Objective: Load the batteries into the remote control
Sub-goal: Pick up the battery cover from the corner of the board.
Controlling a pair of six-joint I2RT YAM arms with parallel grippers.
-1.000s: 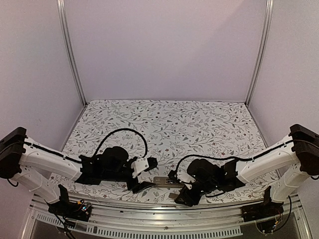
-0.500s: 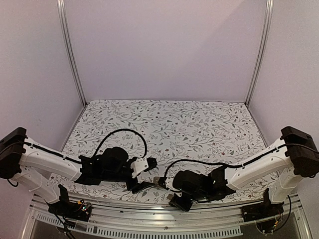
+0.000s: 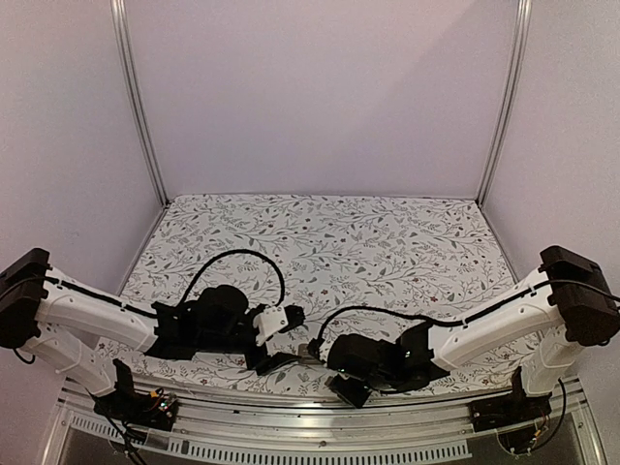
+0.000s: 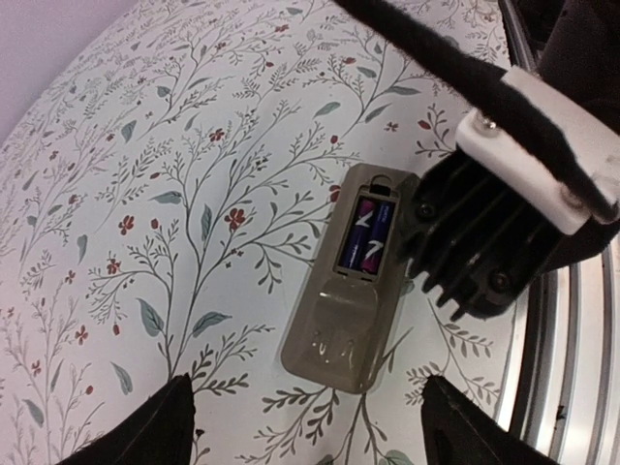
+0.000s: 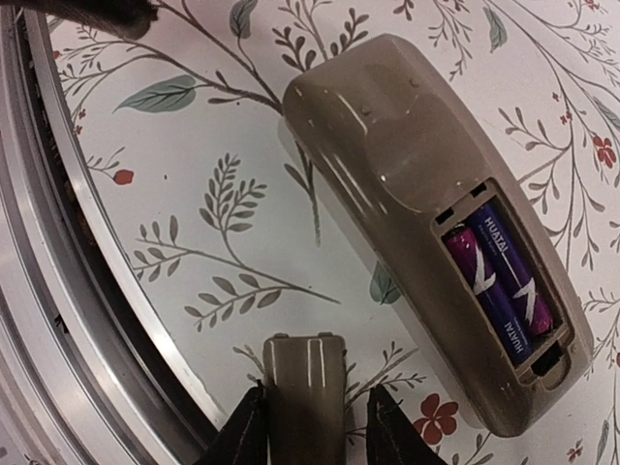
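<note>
The remote control (image 4: 351, 308) lies tan back up on the floral table, near the front edge. Two purple-blue batteries (image 4: 366, 232) sit side by side in its open recess. My left gripper (image 4: 315, 438) is open and hovers just short of the remote's near end, its fingertips (image 4: 167, 426) wide apart. In the right wrist view the remote (image 5: 397, 165) and batteries (image 5: 499, 281) lie up and to the right. My right gripper (image 5: 308, 431) is part open around the small tan cover panel (image 5: 304, 387), apart from the remote. In the top view the remote (image 3: 312, 351) shows between the grippers.
The metal front rail of the table (image 5: 58, 291) runs close beside the cover panel. My right arm's black wrist body (image 4: 489, 232) hangs right beside the remote. The two arms (image 3: 281, 356) (image 3: 347, 387) are close together at the front centre.
My right arm has moved left along the front edge, closer to the remote and the left gripper. The left arm has stayed still.
</note>
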